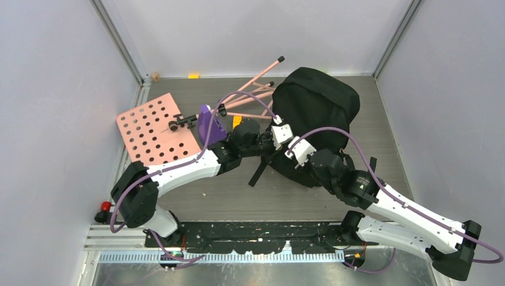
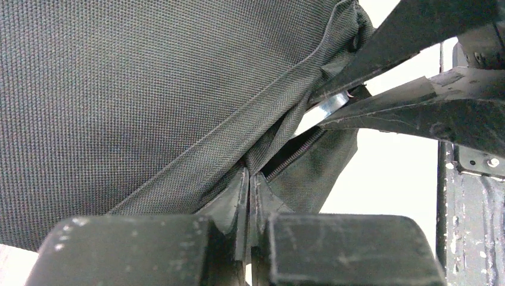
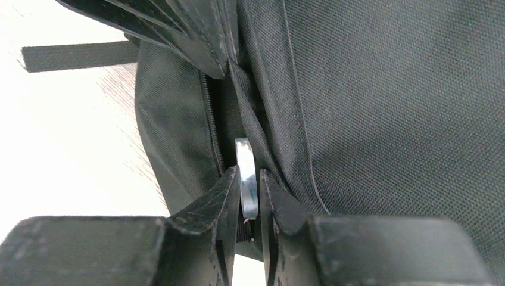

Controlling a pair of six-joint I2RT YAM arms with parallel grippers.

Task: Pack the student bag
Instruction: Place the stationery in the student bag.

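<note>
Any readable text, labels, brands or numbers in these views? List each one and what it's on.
No legible text in any view.
student bag: plain black fabric, no logo or tag showing.
pink perforated board: holes only, no print.
metal zipper pull: bare, no engraving that can be made out.

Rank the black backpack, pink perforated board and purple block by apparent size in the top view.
1. black backpack, clearly largest.
2. pink perforated board.
3. purple block, smallest, partly crossed by a cable.
</note>
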